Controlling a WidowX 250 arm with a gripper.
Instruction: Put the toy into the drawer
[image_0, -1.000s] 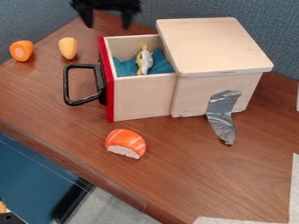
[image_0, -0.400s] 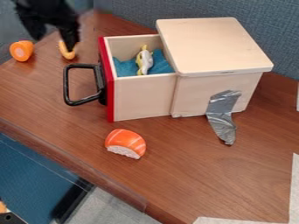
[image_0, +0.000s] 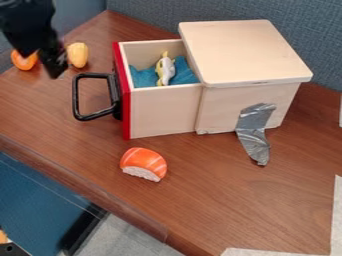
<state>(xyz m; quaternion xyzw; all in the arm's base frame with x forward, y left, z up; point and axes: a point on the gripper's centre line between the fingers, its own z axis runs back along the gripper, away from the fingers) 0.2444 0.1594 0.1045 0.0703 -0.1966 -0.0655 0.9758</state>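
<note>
Pincer (image_0: 40, 63) now lower, tips apart, near open drawer (image_0: 163, 111) with yellow-white toy (image_0: 165, 69) on blue cloth (image_0: 143, 78)

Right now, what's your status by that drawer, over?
Gripper open, near orange toy. Toy and corn outside drawer. Drawer open; handle juts out, possibly in the way.

Box (image_0: 244, 52) on worktop (image_0: 234, 205), right of centre; partition (image_0: 240, 10) behind. Drawer (image_0: 163, 112) out to the left of the box, handle (image_0: 75, 97) on its left end. Inside the drawer: cloth (image_0: 142, 77), small toy (image_0: 165, 70) lying on it. Left of the drawer, beyond the handle: toy corn (image_0: 78, 55); farther left, near the corn, cut toy vegetable (image_0: 21, 62). Toy sushi (image_0: 143, 162) before the drawer, apart from it. Tape (image_0: 254, 132) runs from the box's near side down onto the worktop.
</note>
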